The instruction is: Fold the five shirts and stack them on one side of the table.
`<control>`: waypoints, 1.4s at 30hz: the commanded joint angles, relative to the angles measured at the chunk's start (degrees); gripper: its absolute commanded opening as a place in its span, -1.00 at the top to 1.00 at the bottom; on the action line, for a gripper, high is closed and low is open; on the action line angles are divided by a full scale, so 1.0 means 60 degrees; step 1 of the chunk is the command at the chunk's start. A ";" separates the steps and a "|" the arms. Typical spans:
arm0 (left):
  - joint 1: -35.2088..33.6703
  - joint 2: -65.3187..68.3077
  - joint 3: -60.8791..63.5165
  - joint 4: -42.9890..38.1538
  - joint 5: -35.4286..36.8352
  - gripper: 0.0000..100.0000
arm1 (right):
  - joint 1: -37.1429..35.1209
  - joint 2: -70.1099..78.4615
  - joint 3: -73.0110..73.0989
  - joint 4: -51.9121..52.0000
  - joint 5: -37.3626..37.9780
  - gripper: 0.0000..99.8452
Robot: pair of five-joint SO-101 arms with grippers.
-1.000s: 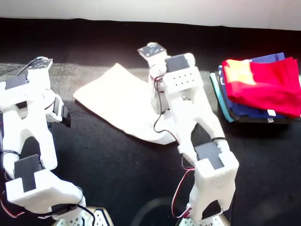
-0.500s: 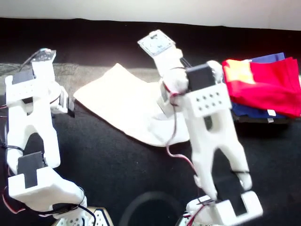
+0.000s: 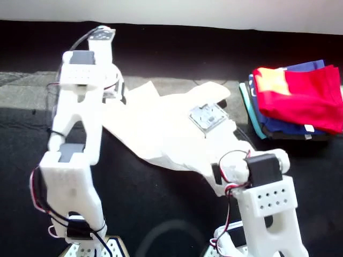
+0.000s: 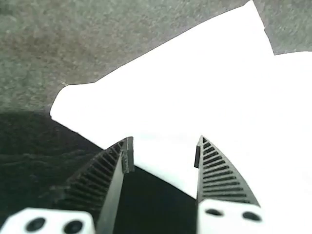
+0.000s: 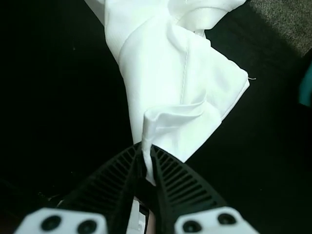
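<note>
**White shirt pinched at one edge, left tool spread over the other**

We see the white shirt (image 3: 161,131) lying loose and rumpled across the middle of the table (image 3: 155,214). It rests mostly on the black cover, and its far edge reaches onto a grey strip (image 3: 27,85). Our right tool (image 5: 146,148) is pressed together on a raised fold at the shirt's edge. Our left tool (image 4: 163,148) has its fingers spread above the opposite edge, close to a corner, with cloth and dark cover both showing between them. We cannot tell whether it touches the fabric.

Open dark table lies on the near side, between the two arm bases and in front of the shirt. At the right edge sits the stack of folded shirts (image 3: 278,126), with a red shirt (image 3: 313,101) on top. It is near the white shirt's right end but apart from it. The right arm (image 3: 262,187) stretches over the shirt's near-right part and hides that hem. The left arm (image 3: 75,118) stands beside the shirt's left side.
</note>
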 commanded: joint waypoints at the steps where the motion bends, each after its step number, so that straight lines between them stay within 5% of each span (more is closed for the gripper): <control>1: 0.0784 0.1092 -0.2747 0.1011 0.0718 0.57 | 0.0271 -0.0711 0.1121 -0.0505 0.0103 0.99; 8: 0.1355 0.3216 -0.6615 0.1509 0.1216 0.57 | 0.0344 -0.1253 0.2103 -0.0696 0.0073 0.99; 17: 0.1575 0.5853 -0.8960 0.0088 0.1201 0.57 | 0.0344 -0.1678 0.2674 -0.0637 0.0059 0.99; 27: 0.2059 0.6527 -0.9150 0.0132 0.1172 0.58 | 0.0344 -0.1678 0.2703 -0.0711 0.0073 0.99; 32: 0.1971 0.6484 -0.9209 0.0132 0.1172 0.98 | 0.0344 -0.1678 0.2733 -0.0711 0.0059 0.99; 42: 0.1678 0.5648 -0.9223 0.0689 0.1172 0.98 | 0.0462 -0.1692 0.2762 -0.1062 0.0044 0.99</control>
